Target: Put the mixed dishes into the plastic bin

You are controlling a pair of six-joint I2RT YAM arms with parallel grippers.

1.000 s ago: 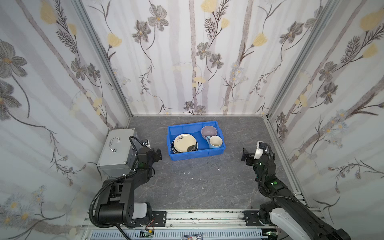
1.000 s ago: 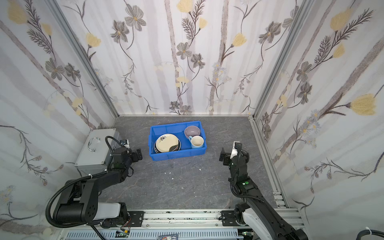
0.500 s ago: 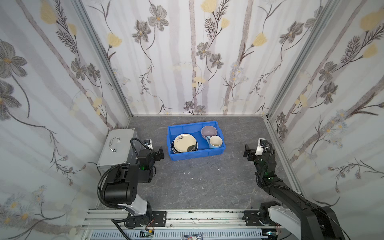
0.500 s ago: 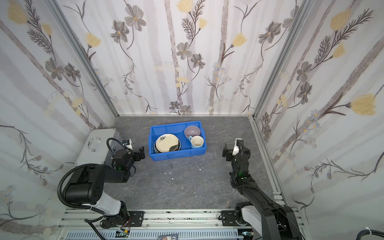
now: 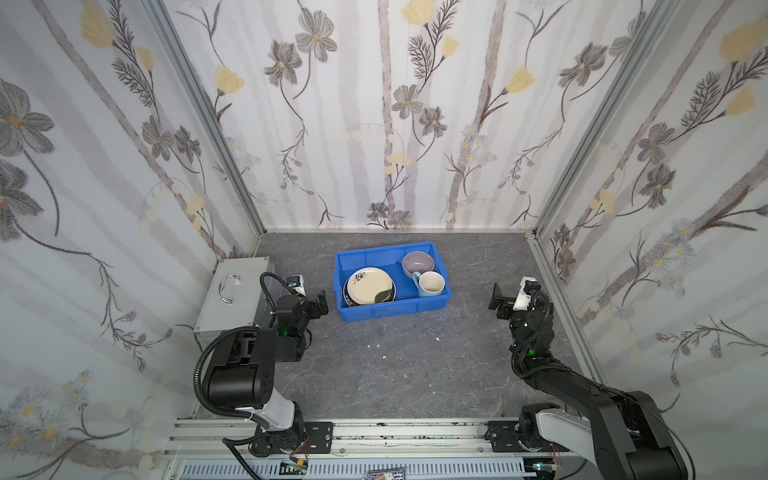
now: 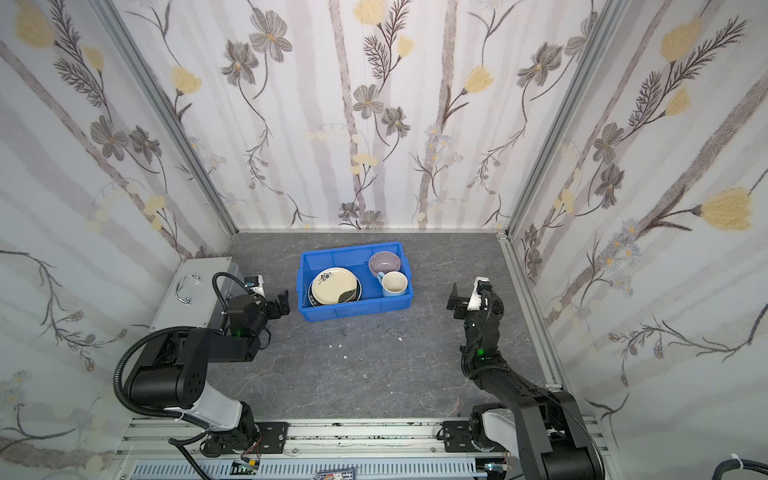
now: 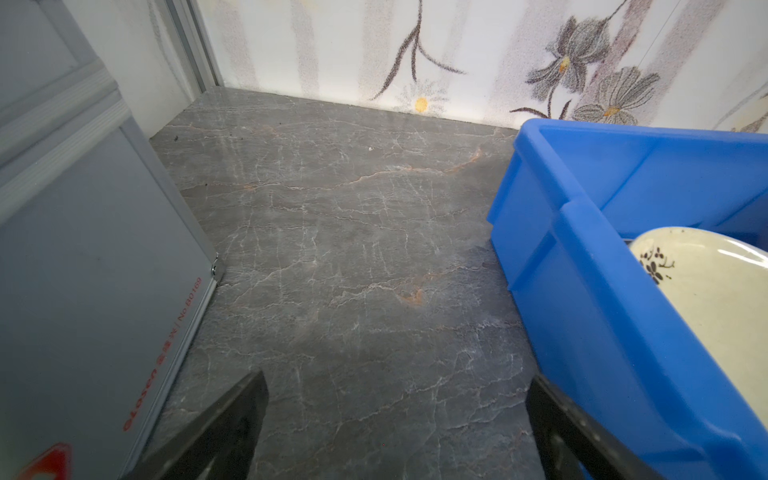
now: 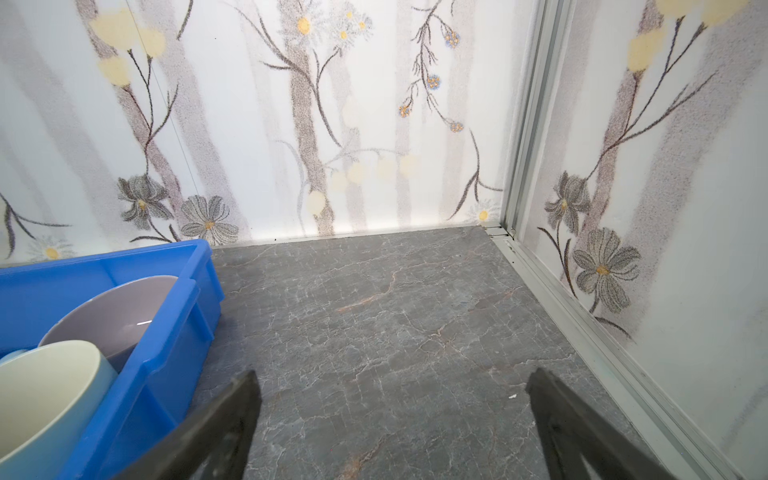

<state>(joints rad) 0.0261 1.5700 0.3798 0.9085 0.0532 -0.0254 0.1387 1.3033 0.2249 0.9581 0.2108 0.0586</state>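
The plastic bin (image 5: 395,309) (image 6: 357,309) is a bright blue tub at the middle back of the floor. It holds a stack of plates with a cream flowered plate (image 5: 368,284) on top and a black plate (image 5: 384,296) showing under it. It also holds a lilac bowl (image 5: 417,262) and a pale blue mug (image 5: 431,284). My left gripper (image 5: 318,305) (image 7: 397,415) hangs open and empty just left of the bin (image 7: 582,270). My right gripper (image 5: 509,301) (image 8: 395,399) hangs open and empty over bare floor, to the right of the bin (image 8: 166,353).
A grey metal case (image 5: 237,295) (image 7: 83,249) with a handle lies against the left wall, right beside my left arm. The flowered walls close in three sides. An aluminium rail (image 5: 374,432) runs along the front. Small white crumbs dot the floor.
Both arms have shifted a little away from the front rail. The left gripper's tip has edged toward the bin. Both grippers stay open and the dishes have not moved.
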